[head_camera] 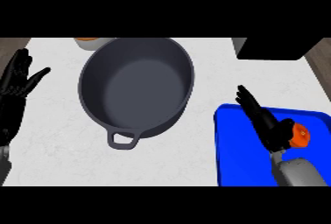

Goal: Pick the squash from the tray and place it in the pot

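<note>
Fingers point(251, 105) of the right hand point(270, 130) are held straight and close together, closed on nothing, and are pointed up and to the left across the blue tray point(238, 151). The squash point(301, 134) is seen on the tray, just to the right of this hand, beside the thumb; whether it is touched by the thumb cannot be told. Only a small orange part of the squash is shown, the rest being hidden behind the hand. That part is taller than it is wide, but the squash appears to be squat and round, with one end turned up and to the right; which end that is cannot be told.

Left of the tray, and apart from it, a wide oval pot point(107, 57) is set on the bench, with nothing seen in it. A dark grey matt surface, smooth sloping walls and a flat bottom are shown, and a small loop handle point(123, 147) is turned toward the near edge. Between squash and pot only the right hand, the tray's rim and bare bench are found.

The bench top is white and faintly marbled. The tray is flat, glossy and round-cornered. An orange thing point(89, 42) is cut off behind the pot's far rim, and a black block point(275, 48) is placed at the far right. The left hand point(16, 85) is rested at the left edge, fingers up and spread.
</note>
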Controlling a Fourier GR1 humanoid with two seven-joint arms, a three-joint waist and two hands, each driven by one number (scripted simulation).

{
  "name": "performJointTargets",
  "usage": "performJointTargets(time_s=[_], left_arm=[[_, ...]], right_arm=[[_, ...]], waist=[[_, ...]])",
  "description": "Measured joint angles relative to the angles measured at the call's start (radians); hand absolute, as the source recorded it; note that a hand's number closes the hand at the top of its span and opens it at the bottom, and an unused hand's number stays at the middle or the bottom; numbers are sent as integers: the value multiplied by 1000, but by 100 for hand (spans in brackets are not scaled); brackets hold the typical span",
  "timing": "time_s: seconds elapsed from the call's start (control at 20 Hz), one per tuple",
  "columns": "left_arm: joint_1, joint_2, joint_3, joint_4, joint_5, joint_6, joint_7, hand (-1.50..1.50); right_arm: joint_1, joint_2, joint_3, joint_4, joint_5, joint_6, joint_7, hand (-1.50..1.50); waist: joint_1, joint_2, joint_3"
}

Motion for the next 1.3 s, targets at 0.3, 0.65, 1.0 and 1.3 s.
performJointTargets(time_s=[0.3, 0.65, 1.0, 1.3], left_arm=[[91, 14, -13, 109, -74, 63, 93, 0], [141, 8, -31, 219, -75, 95, 257, 0], [83, -24, -59, 270, -118, 103, 359, 0], [71, -36, -67, 279, -138, 106, 380, 0]], right_arm=[[-24, -65, -190, 25, -64, -85, 42, 150], [31, -139, -337, 91, 162, -510, 7, -150], [169, -191, -263, -149, 360, -667, 241, -150], [209, -405, -233, -262, 431, -487, 599, -150]], waist=[[-8, 7, 17], [-39, 13, 18], [-23, 3, 18], [-16, 2, 16]])
